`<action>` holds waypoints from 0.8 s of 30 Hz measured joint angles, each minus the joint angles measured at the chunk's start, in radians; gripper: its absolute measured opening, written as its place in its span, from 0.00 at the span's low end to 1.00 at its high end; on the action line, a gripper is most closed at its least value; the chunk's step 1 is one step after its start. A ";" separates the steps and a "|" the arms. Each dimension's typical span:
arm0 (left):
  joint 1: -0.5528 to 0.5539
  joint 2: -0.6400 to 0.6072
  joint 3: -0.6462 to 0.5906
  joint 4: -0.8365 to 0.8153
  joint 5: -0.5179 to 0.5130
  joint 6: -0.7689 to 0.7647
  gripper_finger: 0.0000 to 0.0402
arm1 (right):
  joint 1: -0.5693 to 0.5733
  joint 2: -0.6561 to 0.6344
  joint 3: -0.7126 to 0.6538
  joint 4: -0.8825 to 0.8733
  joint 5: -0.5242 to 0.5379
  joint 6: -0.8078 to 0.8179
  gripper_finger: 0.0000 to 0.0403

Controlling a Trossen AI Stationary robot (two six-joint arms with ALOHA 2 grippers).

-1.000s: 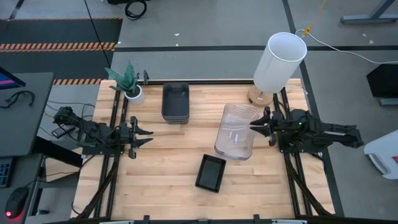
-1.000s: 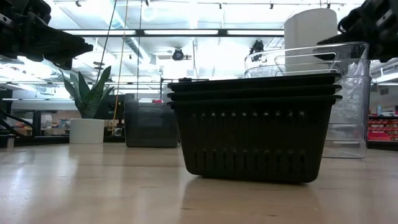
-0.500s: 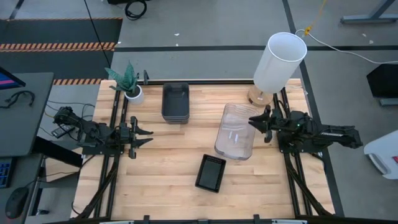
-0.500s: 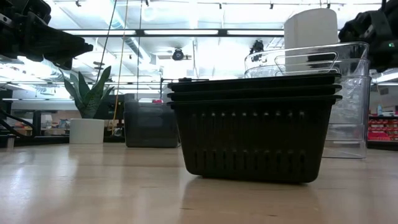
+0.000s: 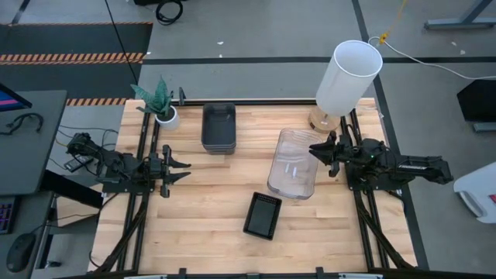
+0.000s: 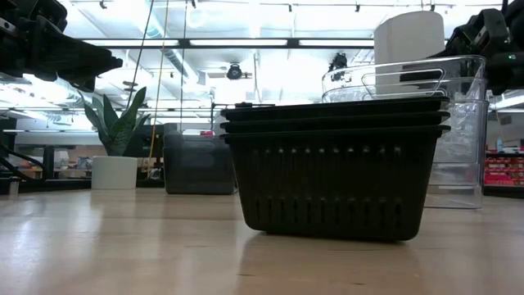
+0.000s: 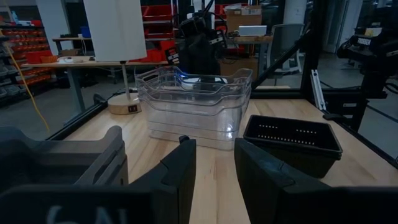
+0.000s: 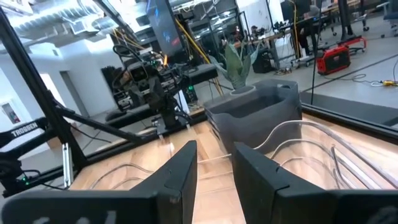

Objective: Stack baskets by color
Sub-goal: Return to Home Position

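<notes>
Nested clear baskets (image 5: 293, 167) (image 7: 196, 106) stand right of the table's middle. Nested dark grey baskets (image 5: 218, 128) (image 8: 261, 109) stand at the far middle. Black perforated baskets (image 5: 263, 215) (image 6: 336, 164), nested in one another, rest on their base nearer the front edge. My right gripper (image 5: 313, 152) (image 8: 214, 165) hovers open over the clear baskets' right rim, with nothing between its fingers. At the table's left side my left gripper (image 5: 184, 169) (image 7: 214, 168) is open and holds nothing; it points level toward the clear baskets.
A tall white cylinder (image 5: 349, 77) stands on its base at the far right corner. A small potted plant (image 5: 159, 105) stands at the far left. Black frame rails (image 5: 143, 201) run along both table sides. Bare wood (image 5: 194, 225) lies between the baskets and the front edge.
My right gripper has turned and tipped a little above the clear baskets' right rim, and its fingertips have swung slightly toward the table's far edge. The baskets have not moved.
</notes>
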 joint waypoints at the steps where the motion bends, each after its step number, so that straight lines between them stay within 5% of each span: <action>1: 0.000 0.000 0.000 0.000 0.000 0.000 0.29 | 0.000 0.000 0.000 0.000 0.000 -0.001 0.26; 20: 0.000 0.000 0.000 0.005 0.000 -0.002 0.29 | 0.000 0.000 0.000 -0.001 0.000 -0.006 0.26; 24: 0.002 0.000 -0.015 0.041 0.075 -0.036 0.29 | 0.000 0.000 0.000 -0.001 0.000 -0.006 0.26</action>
